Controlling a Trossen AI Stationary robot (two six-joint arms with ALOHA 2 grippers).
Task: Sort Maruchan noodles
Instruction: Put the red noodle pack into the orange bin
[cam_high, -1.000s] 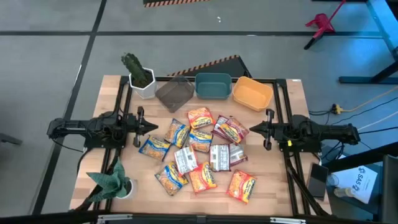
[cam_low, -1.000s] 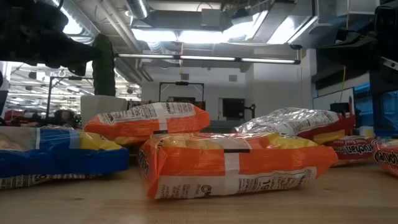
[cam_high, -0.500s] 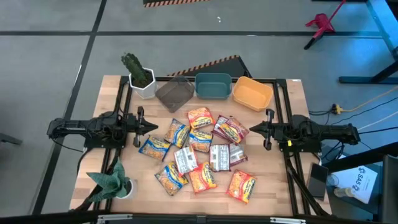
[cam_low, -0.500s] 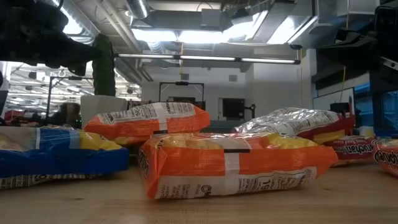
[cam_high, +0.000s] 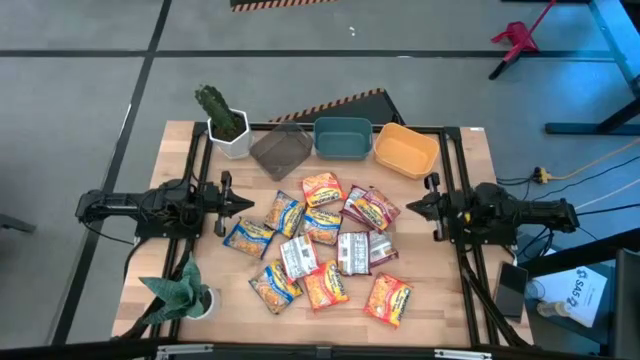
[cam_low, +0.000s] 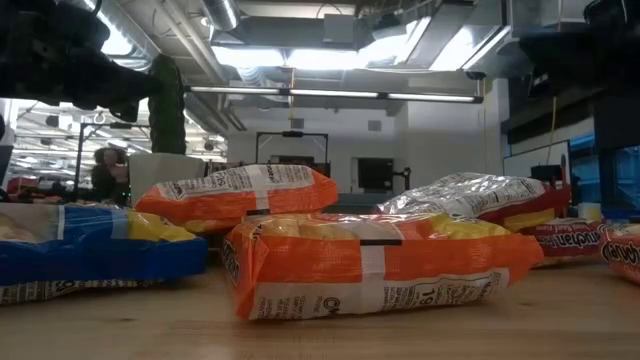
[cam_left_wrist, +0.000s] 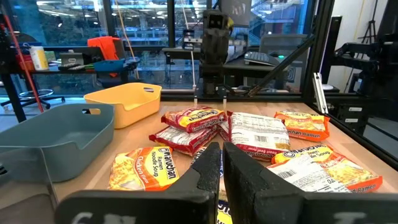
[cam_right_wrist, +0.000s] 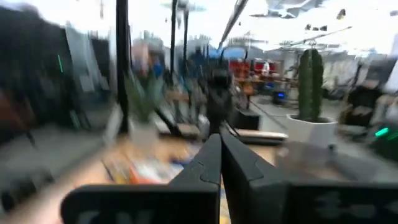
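The noodles (cam_high: 322, 240) lie scattered mid-tabletop (cam_high: 440, 310), nearer its front edge than the three bins (cam_high: 343, 139) at the back edge. Left claw (cam_high: 236, 204) at the left edge and right claw (cam_high: 412, 207) at the right edge are pinched closed, empty.

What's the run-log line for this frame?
noodles: unsorted, mid-table | bins: empty | left gripper: shut, idle | right gripper: shut, moving

Two matte-black jointed arms (cam_high: 140, 211) end in slim, wedge-shaped black jaws.
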